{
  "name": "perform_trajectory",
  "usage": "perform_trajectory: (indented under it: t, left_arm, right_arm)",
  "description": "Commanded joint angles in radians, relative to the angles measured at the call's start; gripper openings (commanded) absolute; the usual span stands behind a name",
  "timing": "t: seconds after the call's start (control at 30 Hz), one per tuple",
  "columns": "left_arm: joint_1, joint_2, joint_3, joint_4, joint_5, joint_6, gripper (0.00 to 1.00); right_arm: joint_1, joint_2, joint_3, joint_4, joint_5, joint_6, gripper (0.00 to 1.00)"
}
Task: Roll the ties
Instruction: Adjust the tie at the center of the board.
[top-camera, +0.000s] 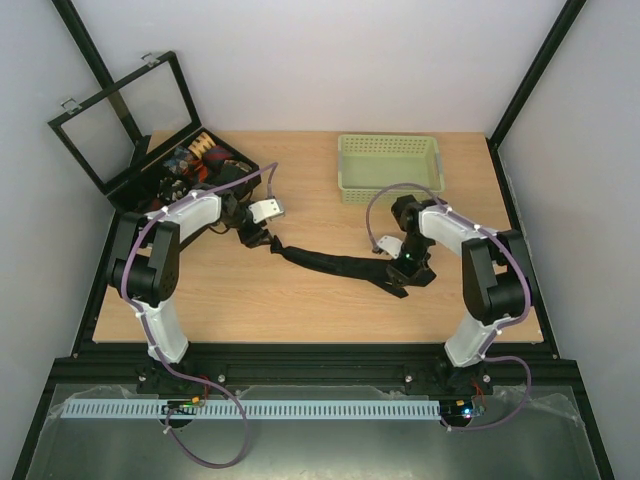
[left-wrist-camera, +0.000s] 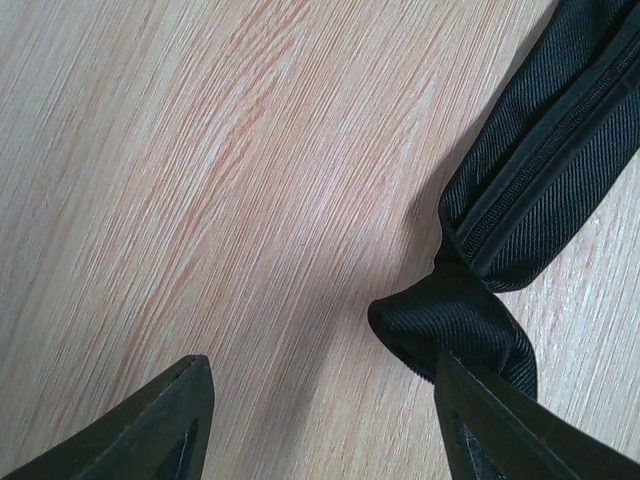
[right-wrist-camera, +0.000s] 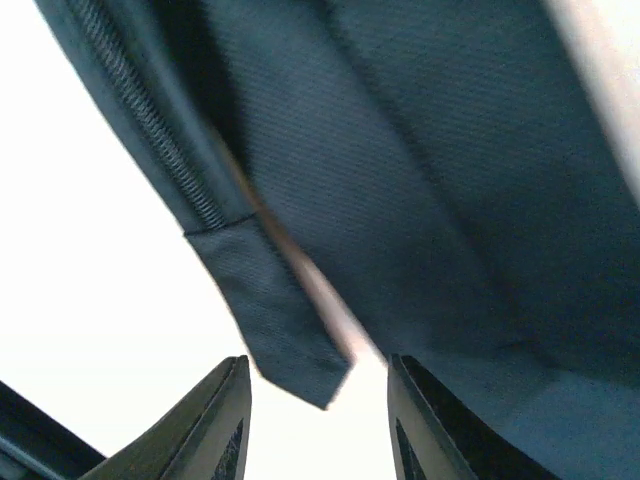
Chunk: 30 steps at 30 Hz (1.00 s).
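progress: early | long black fabric tie (top-camera: 335, 262) stretched unrolled on light wooden surface (top-camera: 300, 310) | left gripper (left-wrist-camera: 320, 365) open by curled narrow end | right gripper (right-wrist-camera: 318, 365) open at wide tip | whole roll left to do

The unrolled tie (top-camera: 335, 263) lies across the middle of the table (top-camera: 300, 310). Behind its right end sits the basket (top-camera: 390, 168). Behind and left of its left end is the box (top-camera: 128, 188), with coiled ties (top-camera: 197, 155) inside. The left gripper (top-camera: 265, 240) is at the tie's left end, and the right gripper (top-camera: 398, 270) is over its right end.
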Motion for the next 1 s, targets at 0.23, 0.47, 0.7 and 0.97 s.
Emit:
perform_trajectory:
  t: [0.23, 0.47, 0.7, 0.97]
  left_arm:
    - [0.007, 0.017, 0.028, -0.033, 0.011, 0.013, 0.64]
    - [0.008, 0.019, 0.027, -0.03, 0.007, 0.009, 0.64]
    - [0.007, 0.032, 0.039, -0.024, 0.01, -0.002, 0.64]
    - [0.007, 0.038, 0.046, -0.019, 0.011, -0.008, 0.64]
  right_arm:
    - [0.052, -0.023, -0.148, 0.086, 0.041, 0.097, 0.34]
    - [0.063, -0.018, -0.197, 0.117, 0.101, 0.092, 0.08]
    - [0.063, -0.051, -0.047, -0.002, 0.087, 0.058, 0.01]
    - [0.062, -0.03, 0.024, -0.018, 0.137, -0.034, 0.01]
